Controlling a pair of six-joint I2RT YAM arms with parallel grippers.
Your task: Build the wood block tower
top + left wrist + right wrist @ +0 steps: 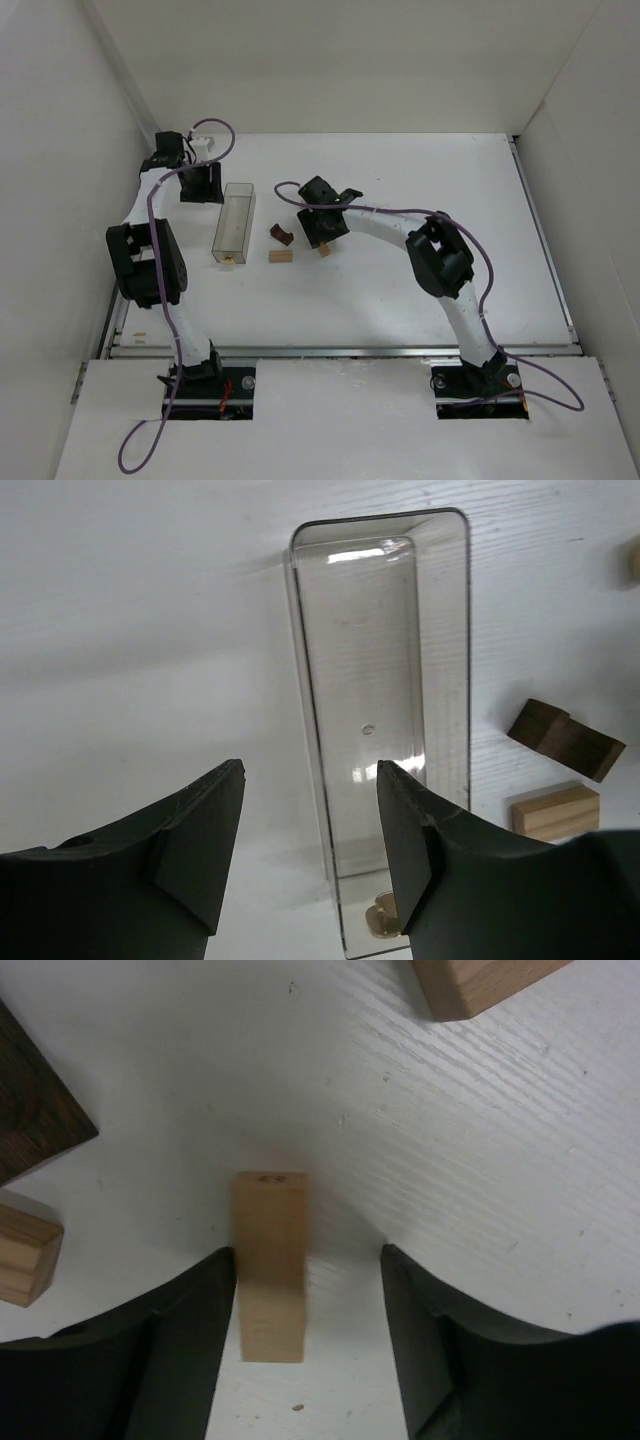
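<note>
No stacked tower shows; the wooden pieces lie loose on the white table. A pale tan post (270, 1260) stands between my right gripper's (308, 1260) open jaws, close against the left finger, with a gap to the right finger. In the top view this gripper (322, 238) is over the post (324, 251). The dark brown arch block (281, 235) lies just left of it and shows in both wrist views (30, 1090) (565, 740). A tan block (281, 256) lies beside the arch (555, 810). My left gripper (310, 775) is open and empty above the table by the clear box's far end.
The clear rectangular plastic box (233, 222) lies lengthwise left of the blocks, with a small tan piece (385, 915) inside its near end. Another tan block (480, 980) lies beyond the right gripper. White walls enclose the table on three sides.
</note>
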